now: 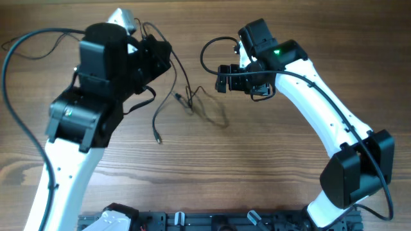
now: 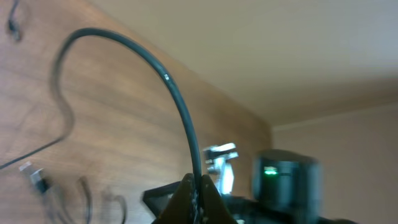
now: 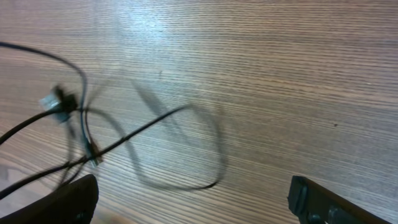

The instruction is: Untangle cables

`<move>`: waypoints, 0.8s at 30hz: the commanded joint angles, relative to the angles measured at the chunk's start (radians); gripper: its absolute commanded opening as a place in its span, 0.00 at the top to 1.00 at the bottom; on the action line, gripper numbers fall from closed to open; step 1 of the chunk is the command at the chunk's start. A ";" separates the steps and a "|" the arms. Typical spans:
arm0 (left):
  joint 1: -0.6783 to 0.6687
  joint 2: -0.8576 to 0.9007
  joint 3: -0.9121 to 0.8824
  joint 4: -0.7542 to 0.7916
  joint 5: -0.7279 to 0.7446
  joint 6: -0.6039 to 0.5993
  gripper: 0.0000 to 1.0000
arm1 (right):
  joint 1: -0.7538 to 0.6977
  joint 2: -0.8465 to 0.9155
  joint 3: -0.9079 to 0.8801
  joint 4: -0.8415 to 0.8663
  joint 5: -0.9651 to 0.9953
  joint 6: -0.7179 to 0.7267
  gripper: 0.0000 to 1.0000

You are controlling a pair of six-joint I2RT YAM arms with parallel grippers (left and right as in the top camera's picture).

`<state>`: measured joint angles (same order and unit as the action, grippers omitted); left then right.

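Several thin dark cables [image 1: 188,97] hang loosely crossed above the wooden table between the two arms. One strand ends in a small plug [image 1: 158,138] lower down. My left gripper [image 1: 164,52] is shut on one cable [image 2: 181,112], which arcs up from between the closed fingers [image 2: 214,202] and curves back down toward the table. A silvery plug end [image 2: 37,177] hangs below it. My right gripper [image 1: 223,78] hangs open just right of the tangle. In the right wrist view it [image 3: 196,205] is over a cable loop [image 3: 214,158], with crossed strands and a pale plug [image 3: 59,102] further left, touching nothing.
The table [image 1: 257,160] is brown wood. Thick black cables of the robot arms [image 1: 207,54] run at the far left [image 1: 19,48] and loop above the right gripper. Black equipment [image 1: 192,221] lines the front edge.
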<state>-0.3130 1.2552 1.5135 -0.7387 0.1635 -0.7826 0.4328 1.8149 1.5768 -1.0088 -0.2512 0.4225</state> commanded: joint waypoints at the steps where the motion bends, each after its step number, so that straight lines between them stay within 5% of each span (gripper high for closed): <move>1: 0.003 -0.051 0.053 0.033 0.034 0.028 0.96 | 0.027 0.011 -0.002 0.027 -0.082 -0.005 0.00; 9: 0.003 -0.034 0.053 -0.040 -0.034 0.038 0.96 | 0.024 0.010 -0.002 0.168 -0.595 -0.057 0.00; 15: 0.003 -0.030 0.053 -0.040 -0.034 0.039 0.96 | 0.023 0.010 -0.002 0.207 -0.749 -0.105 0.00; 24: 0.004 -0.031 0.053 -0.029 -0.190 -0.007 0.96 | 0.035 0.010 -0.002 0.003 -0.552 -0.267 0.00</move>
<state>-0.3130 1.2259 1.5513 -0.7811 0.0868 -0.7681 0.4641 1.8149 1.5768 -0.9600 -0.9180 0.2230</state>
